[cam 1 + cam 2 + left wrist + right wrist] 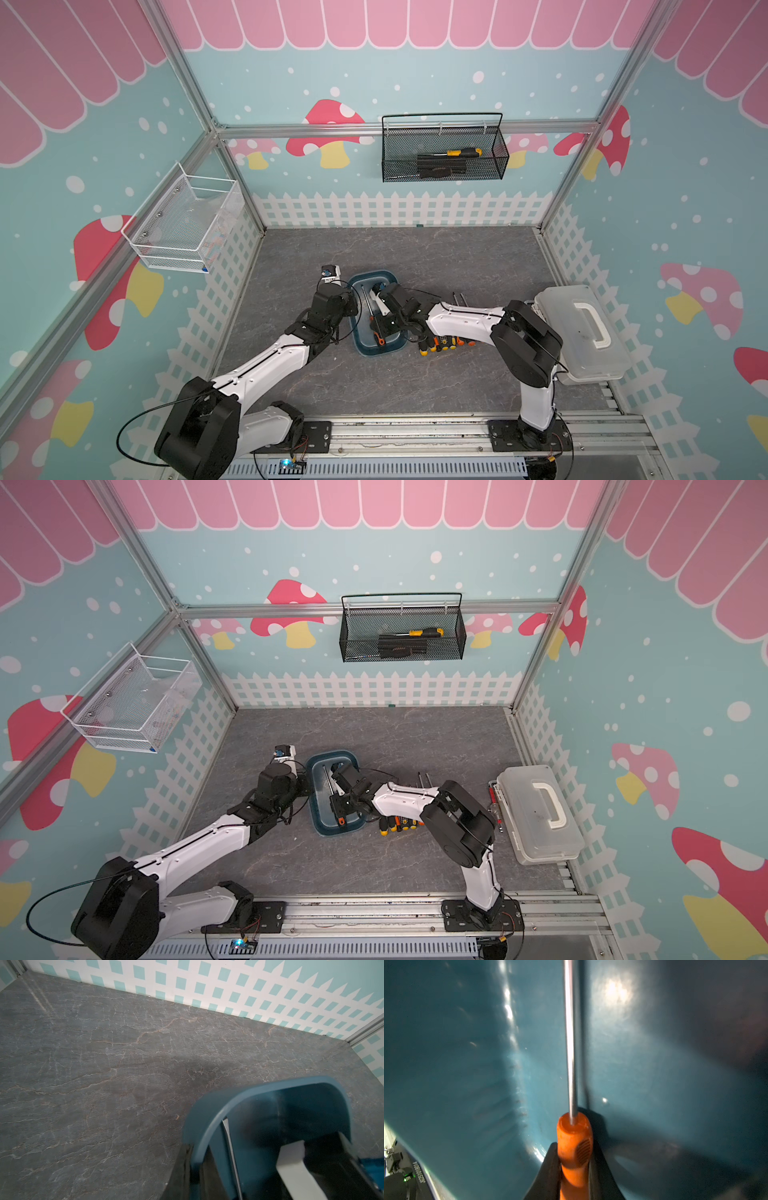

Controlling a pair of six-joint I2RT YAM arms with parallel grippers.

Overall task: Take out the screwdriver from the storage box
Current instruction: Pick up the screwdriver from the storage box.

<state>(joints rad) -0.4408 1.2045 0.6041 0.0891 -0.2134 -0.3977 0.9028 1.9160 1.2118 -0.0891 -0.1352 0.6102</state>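
Right gripper (574, 1153) clenches the orange-handled screwdriver (574, 1136) inside the storage box (456, 1064); left gripper (195, 1159) pinches its nine-o'clock rim.

In both top views the right hand (379, 330) covers most of the handle of the screwdriver (366, 302), leaving only the shaft and orange butt. In the right wrist view its tip and handle end run off the picture. The left wrist view cuts off most of the left hand (195, 1167) and all but one rounded end of the storage box (270, 1086). The right arm (465, 318) hides part of the tool row (442, 343) on the bench (415, 386).
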